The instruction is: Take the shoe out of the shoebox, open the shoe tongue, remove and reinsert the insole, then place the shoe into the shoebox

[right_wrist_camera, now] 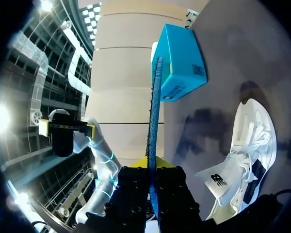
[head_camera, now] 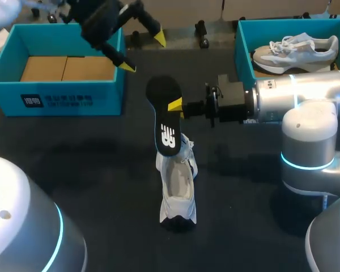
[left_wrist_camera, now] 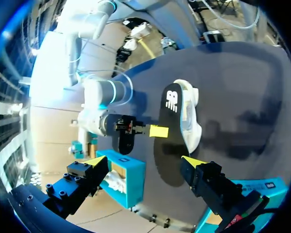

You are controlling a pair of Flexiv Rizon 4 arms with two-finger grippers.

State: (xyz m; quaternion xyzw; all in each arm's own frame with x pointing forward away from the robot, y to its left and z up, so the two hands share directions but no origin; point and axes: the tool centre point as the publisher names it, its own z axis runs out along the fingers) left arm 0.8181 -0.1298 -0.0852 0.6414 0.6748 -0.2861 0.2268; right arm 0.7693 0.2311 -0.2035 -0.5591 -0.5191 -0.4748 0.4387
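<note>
Black insole (head_camera: 165, 122) (left_wrist_camera: 172, 116) (right_wrist_camera: 153, 121) was out of the shoe, held roughly flat above the table (head_camera: 90, 170). The right gripper (head_camera: 174, 106) (left_wrist_camera: 157, 131) (right_wrist_camera: 153, 167) pinched it near the middle, fingers pressed on both faces. Insole's heel end hung over the white shoe (head_camera: 178, 187) (left_wrist_camera: 191, 116) (right_wrist_camera: 242, 160); couldn't tell if they touched. Shoe stood on its sole mid-table, opening up, outside both boxes. Left gripper (head_camera: 143, 52) (left_wrist_camera: 143, 161) hovered high near the left shoebox (head_camera: 62, 90), fingers spread wide, holding nothing. That box showed brown cardboard inside. Right shoebox (head_camera: 241, 45) sat at the far right corner with a second shoe (head_camera: 297, 51) lying in it.
</note>
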